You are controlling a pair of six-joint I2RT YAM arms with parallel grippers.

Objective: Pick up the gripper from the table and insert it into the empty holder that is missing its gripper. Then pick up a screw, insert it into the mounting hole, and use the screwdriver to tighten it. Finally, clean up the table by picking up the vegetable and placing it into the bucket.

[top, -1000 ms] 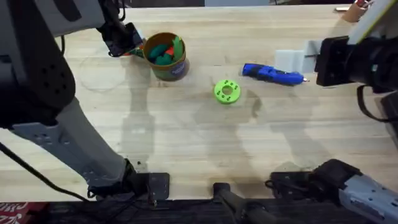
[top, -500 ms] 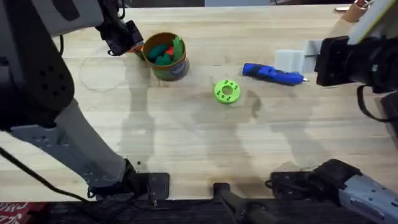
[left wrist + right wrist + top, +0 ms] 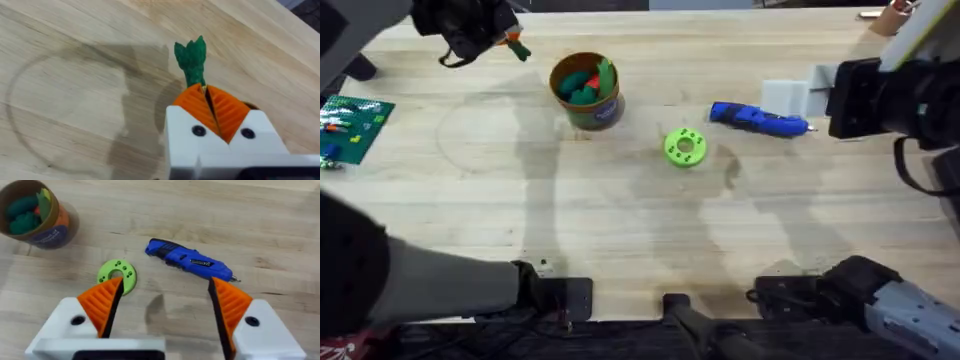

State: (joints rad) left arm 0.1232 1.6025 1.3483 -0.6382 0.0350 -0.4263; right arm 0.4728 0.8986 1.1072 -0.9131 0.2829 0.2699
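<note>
vegetable [image 3: 191, 59]: pinched between the orange pads of the left gripper [image 3: 216, 114], green end protruding, held above the table [image 3: 620, 230] beyond and left of the bucket [image 3: 586, 90] | screwdriver [image 3: 757, 118]: lying right of the bucket, green ring [image 3: 685, 146] between | right gripper [image 3: 165, 302]: spread wide, nothing held
</note>
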